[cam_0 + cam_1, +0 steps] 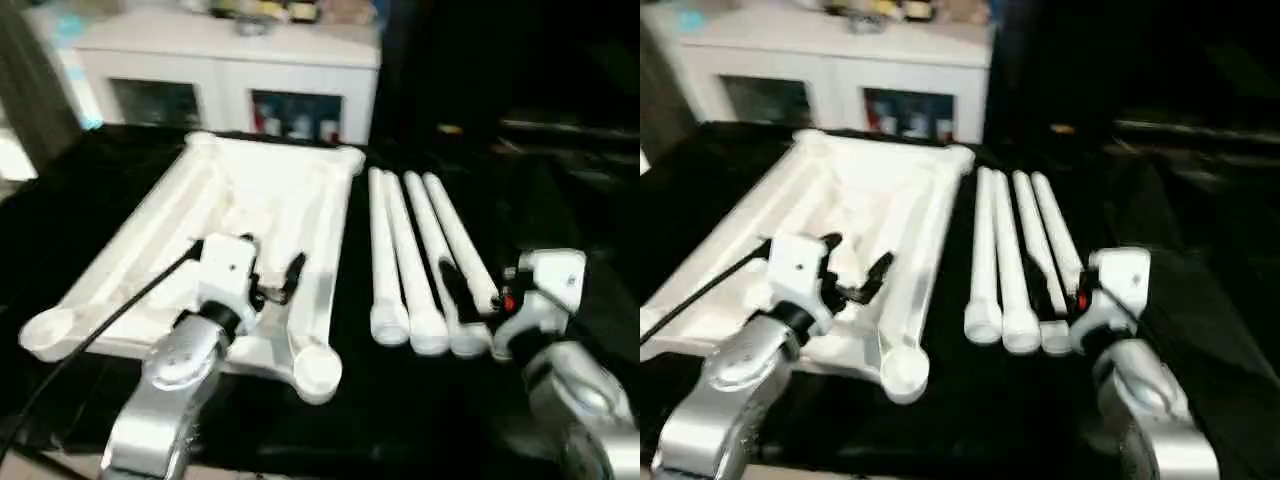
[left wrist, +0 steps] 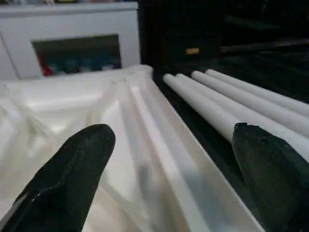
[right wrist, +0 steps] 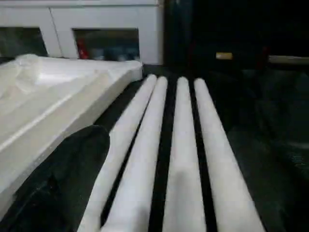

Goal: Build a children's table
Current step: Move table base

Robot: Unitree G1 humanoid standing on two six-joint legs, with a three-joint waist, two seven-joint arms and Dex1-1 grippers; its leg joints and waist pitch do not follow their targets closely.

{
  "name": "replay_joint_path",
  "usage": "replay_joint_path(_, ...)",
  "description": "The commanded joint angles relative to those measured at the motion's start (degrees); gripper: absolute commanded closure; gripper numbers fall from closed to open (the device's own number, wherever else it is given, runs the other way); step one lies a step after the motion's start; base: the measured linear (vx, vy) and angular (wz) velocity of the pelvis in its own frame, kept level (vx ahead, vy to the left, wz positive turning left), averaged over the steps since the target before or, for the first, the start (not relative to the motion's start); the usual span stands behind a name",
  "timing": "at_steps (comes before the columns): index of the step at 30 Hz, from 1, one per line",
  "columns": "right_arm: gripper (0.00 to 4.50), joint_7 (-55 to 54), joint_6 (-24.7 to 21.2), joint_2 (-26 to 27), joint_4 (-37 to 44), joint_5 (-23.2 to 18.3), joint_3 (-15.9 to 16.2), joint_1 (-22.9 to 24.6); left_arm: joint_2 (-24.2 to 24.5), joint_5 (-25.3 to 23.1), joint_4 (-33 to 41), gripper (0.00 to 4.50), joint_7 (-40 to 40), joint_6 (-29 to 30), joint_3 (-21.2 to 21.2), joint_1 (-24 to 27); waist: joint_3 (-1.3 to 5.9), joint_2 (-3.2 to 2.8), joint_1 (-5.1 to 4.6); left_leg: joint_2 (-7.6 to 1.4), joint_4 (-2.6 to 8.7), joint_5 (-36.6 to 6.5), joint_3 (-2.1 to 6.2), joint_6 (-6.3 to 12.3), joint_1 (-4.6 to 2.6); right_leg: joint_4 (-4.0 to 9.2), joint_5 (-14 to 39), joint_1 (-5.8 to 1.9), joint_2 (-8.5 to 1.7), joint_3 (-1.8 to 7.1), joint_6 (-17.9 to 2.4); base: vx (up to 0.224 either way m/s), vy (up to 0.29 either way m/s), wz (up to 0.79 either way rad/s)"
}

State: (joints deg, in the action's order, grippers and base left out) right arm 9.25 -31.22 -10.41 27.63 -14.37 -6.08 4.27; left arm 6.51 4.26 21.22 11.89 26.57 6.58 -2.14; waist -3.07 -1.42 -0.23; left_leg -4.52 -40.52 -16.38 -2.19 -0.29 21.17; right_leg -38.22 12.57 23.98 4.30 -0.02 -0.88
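Black cloth point(image 1: 400, 420) covers the work surface, with a white cabinet point(image 1: 230, 70) along the far side. I count one tabletop point(image 1: 230, 230) and four legs point(image 1: 415, 255).

Tabletop's lying upside down on the left half of the cloth, ribs facing up, and its long axis runs from my near left away toward the cabinet. I can make out rounded sockets at the corners, one near me at point(image 1: 318, 370).

Legs are just to the right of the tabletop, side by side, almost touching one another. They all run the same way, near to far, flared ends toward me, fanning slightly to the left at the far ends.

Left gripper point(image 1: 270, 275) hangs over the near part of the tabletop, fingers point(image 2: 72, 169) spread wide with nothing between them; in the wrist view the tabletop's right rail sits below the gap. It doesn't touch the plastic.

Right gripper point(image 1: 1055, 285) is over the near ends of the right-hand legs, one black finger point(image 3: 63, 179) visible, jaws wide apart, holding nothing.
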Motion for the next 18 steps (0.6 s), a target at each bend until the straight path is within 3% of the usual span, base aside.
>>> replay_joint_path(1, 0.00, 0.2, -0.9, -1.3, 0.0, 0.3, -0.2, -1.8, -0.4, -0.6, 0.1, 0.03, -1.9, 1.0, -0.8, -0.2, 3.09, -2.15, 0.91, -14.53, 12.35, -23.2, 9.04, -0.40, -0.45, -6.51, 11.6, 1.98, -5.30, -2.86, 3.3, -0.072, 0.070, 0.25)
replay_joint_path(2, 0.00, 0.2, -1.0, -1.4, -0.1, 0.4, -0.2, -2.1, -0.1, -1.0, 0.1, 0.03, -2.2, 0.5, -0.9, -0.2, 3.16, -2.16, -0.88, -11.94, 11.36, -19.1, 7.18, 2.07, -0.75, -5.97, 7.7, 1.20, -6.24, -3.73, 2.2, 0.000, 0.000, 0.00)
replay_joint_path(3, 0.00, 0.2, -1.1, -1.5, -0.1, 0.4, -0.1, -2.3, 0.0, -0.9, 0.2, 0.03, -2.2, 0.1, -1.0, -0.2, 2.95, -2.27, -0.73, -8.58, 11.31, -18.8, 6.18, 4.14, -0.82, -3.92, 5.6, -0.39, -6.65, -4.41, 0.9, 0.000, 0.000, 0.00)
replay_joint_path(4, 0.00, 0.2, -1.1, -1.5, -0.1, 0.4, -0.1, -2.3, 0.0, -0.9, 0.2, 0.03, -2.2, 0.1, -1.1, -0.2, 2.81, -1.95, -0.74, -7.47, 11.50, -19.9, 5.66, 4.10, -0.76, -2.49, 4.8, -1.20, -7.16, -4.09, 0.5, 0.000, 0.000, 0.00)
replay_joint_path(5, 0.00, 0.4, -1.1, -1.6, -0.4, 0.6, 0.6, -2.5, 0.0, 0.1, 0.2, 0.03, -2.2, 0.7, -2.0, -0.1, 3.16, -0.12, -0.73, -4.95, 10.33, -20.9, 4.40, 1.97, -0.07, 1.97, 3.2, -3.35, -9.65, -2.57, 0.6, 0.000, 0.000, 0.00)
replay_joint_path(6, 0.00, 0.5, -1.0, -1.6, -0.5, 1.0, 1.2, -2.5, 0.2, 0.3, 0.2, 0.03, -2.0, 0.8, -2.3, 0.0, 3.66, 0.38, 0.57, -3.88, 8.66, -16.9, 2.43, -2.43, 2.66, 5.65, 4.7, -6.44, -15.60, -0.87, -1.1, -0.082, -0.089, -0.19)
replay_joint_path(7, 0.00, 0.5, -1.0, -1.6, -0.5, 1.0, 1.2, -2.5, 0.2, 0.3, 0.2, 0.03, -2.0, 0.8, -2.3, 0.0, 3.50, 1.13, 1.51, -3.63, 8.25, -14.1, 1.26, -3.78, 3.43, 7.38, 7.0, -6.86, -16.63, -0.67, -0.5, -0.099, -0.114, -0.15)
replay_joint_path(8, 0.00, 0.6, -1.0, -1.6, -0.5, 1.2, 1.6, -2.5, 0.5, 0.3, 0.3, 0.03, -1.9, 0.9, -2.4, 0.0, 3.75, 2.54, 2.25, -4.33, 7.70, -8.8, -0.07, -3.05, 2.68, 8.22, 10.6, -6.77, -16.99, -0.13, -1.0, -0.099, -0.114, -0.15)
replay_joint_path(9, 0.00, 0.6, -0.9, -1.5, -0.6, 1.4, 2.3, -2.5, 0.8, 0.1, 0.7, 0.03, -1.6, 0.2, -2.3, 0.2, 3.81, 3.34, 3.36, -4.27, 6.65, -3.1, -1.59, 0.98, 2.43, 9.46, 13.8, -6.81, -18.02, 1.26, -1.5, -0.061, -0.097, -0.01)
replay_joint_path(10, 0.00, 0.6, -0.9, -1.4, -0.6, 1.4, 2.4, -2.5, 0.8, 0.0, 0.9, 0.03, -1.5, 0.0, -2.3, 0.3, 3.57, 3.60, 3.90, -4.53, 5.97, -0.9, -1.94, 2.99, 2.68, 10.18, 15.9, -6.90, -19.14, 2.05, -1.6, -0.031, -0.063, 0.02)
replay_joint_path(11, 0.00, 0.8, -0.9, -1.4, -0.5, 1.5, 3.0, -2.4, 0.8, -0.6, 1.7, 0.03, -1.8, -0.4, -2.2, 0.5, 3.65, 3.28, 5.03, -5.52, 4.55, 2.1, -1.99, 5.74, 3.06, 10.74, 16.8, -6.85, -21.34, 3.43, -3.4, -0.031, -0.063, 0.02)
replay_joint_path(12, 0.00, 0.8, -0.9, -1.4, -0.5, 1.5, 3.0, -2.4, 0.8, -0.6, 1.7, 0.03, -1.8, -0.4, -2.2, 0.5, 3.38, 2.68, 5.44, -6.48, 5.67, 3.7, -2.12, 6.71, 3.23, 10.50, 16.8, -6.73, -20.38, 2.38, -6.2, 0.000, 0.000, 0.00)
replay_joint_path(13, 0.00, 1.0, -0.9, -1.6, -0.6, 1.7, 3.4, -2.6, 0.9, -0.5, 2.2, 0.03, -1.7, 0.7, -2.0, 0.5, 3.32, 2.33, 5.49, -6.78, 7.02, 3.3, -2.46, 7.04, 2.60, 10.15, 16.6, -6.29, -18.62, 1.37, -7.6, 0.000, 0.000, 0.00)
replay_joint_path(14, 0.00, 1.2, -0.9, -1.6, -0.7, 1.6, 3.4, -2.7, 1.3, -0.8, 2.3, 0.03, -1.4, 0.5, -1.5, 0.6, 3.41, 1.56, 4.91, -7.07, 9.48, 1.3, -3.25, 7.81, 1.51, 8.11, 14.3, -5.55, -14.00, -0.95, -8.9, 0.000, 0.000, 0.00)
replay_joint_path(15, 0.00, 1.4, -0.8, -1.8, -0.8, 1.5, 3.5, -2.8, 1.8, -1.2, 2.3, 0.03, -1.0, 0.4, -0.9, 0.6, 3.76, 0.85, 4.34, -7.51, 9.92, -1.1, -3.23, 7.62, -0.25, 6.62, 11.0, -4.51, -11.43, -2.07, -9.0, 0.008, 0.055, 0.04)
replay_joint_path(16, 0.00, 1.5, -0.7, -1.9, -0.9, 1.6, 3.5, -2.9, 2.0, -1.3, 2.3, 0.03, -0.9, 0.3, -0.7, 0.6, 3.85, 0.62, 4.19, -7.85, 10.03, -1.8, -3.05, 6.93, -0.74, 6.17, 8.7, -4.10, -10.92, -2.14, -8.7, -0.014, 0.057, 0.08)
replay_joint_path(17, 0.00, 1.9, -0.6, -2.6, -1.2, 1.8, 3.8, -3.2, 2.9, -2.0, 2.2, 0.03, -0.1, 0.0, 0.3, 0.5, 3.77, 0.22, 4.29, -8.53, 10.60, -5.4, -2.61, 2.41, -0.90, 5.89, 5.4, -3.97, -10.58, -1.95, -7.1, -0.020, 0.089, 0.09)
replay_joint_path(18, 0.00, 2.7, -0.1, -3.2, -1.5, 1.9, 4.1, -3.4, 3.7, -2.2, 2.3, 0.03, 0.9, 0.0, 1.1, 0.4, 3.66, 0.44, 4.12, -8.21, 11.19, -9.6, -2.85, -2.03, -0.74, 6.05, 3.4, -4.22, -10.93, -1.74, -5.5, -0.028, 0.059, 0.06)
